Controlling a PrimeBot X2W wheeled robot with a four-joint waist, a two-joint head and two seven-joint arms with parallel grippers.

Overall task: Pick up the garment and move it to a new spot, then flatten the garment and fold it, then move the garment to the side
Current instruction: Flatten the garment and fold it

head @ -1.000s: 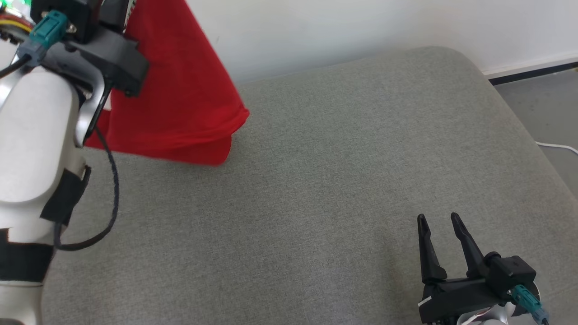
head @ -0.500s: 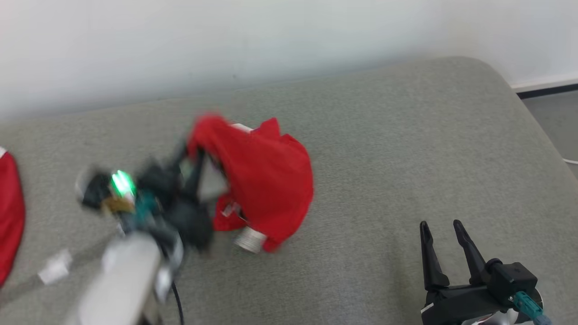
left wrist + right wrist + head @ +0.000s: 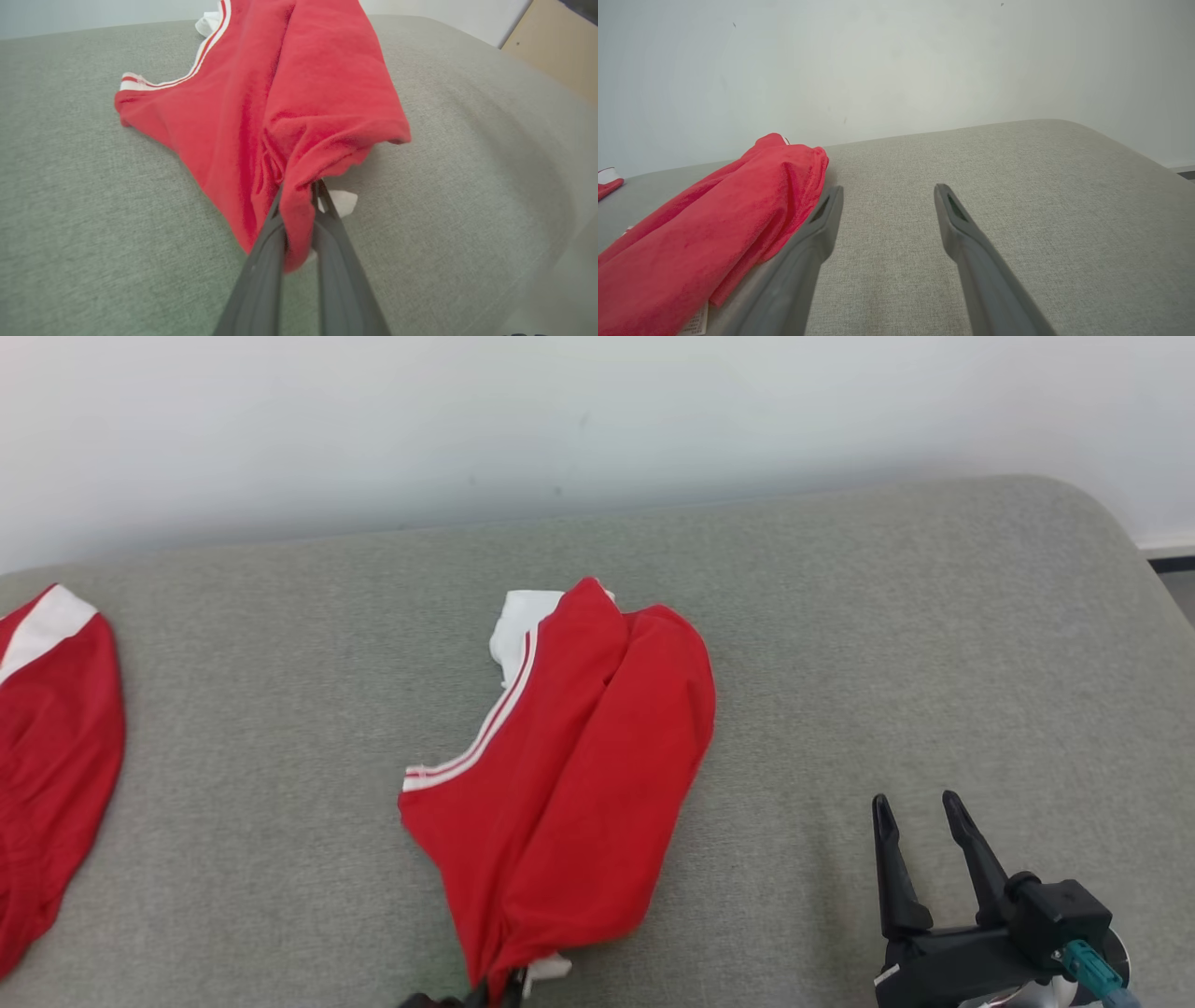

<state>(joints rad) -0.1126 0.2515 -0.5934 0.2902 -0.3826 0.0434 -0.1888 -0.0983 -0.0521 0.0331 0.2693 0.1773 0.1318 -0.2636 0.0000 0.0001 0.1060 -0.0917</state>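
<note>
- Head view: we see the red jersey (image 3: 579, 775), trimmed with white stripes, lying bunched lengthwise in the middle of the grey cushion (image 3: 840, 644). Its near corner runs down to the bottom edge, where the dark tips of our left hand (image 3: 495, 995) just show, touching the cloth.
- Our right hand (image 3: 914, 800) hangs at the lower right, fingers apart and empty, well apart from the jersey. A second red garment (image 3: 56, 756) lies at the far left edge.
- Left wrist view: our left hand (image 3: 299, 196) is clamped on the jersey's near hem, the red cloth gathered between the two fingers and spreading away beyond them. A white label (image 3: 343, 203) peeks out just beside the fingertips.
- Right wrist view: our right hand (image 3: 888, 189) stands wide apart over bare cushion, holding nothing. The jersey lies off to the left of its left finger, clear of it.
</note>
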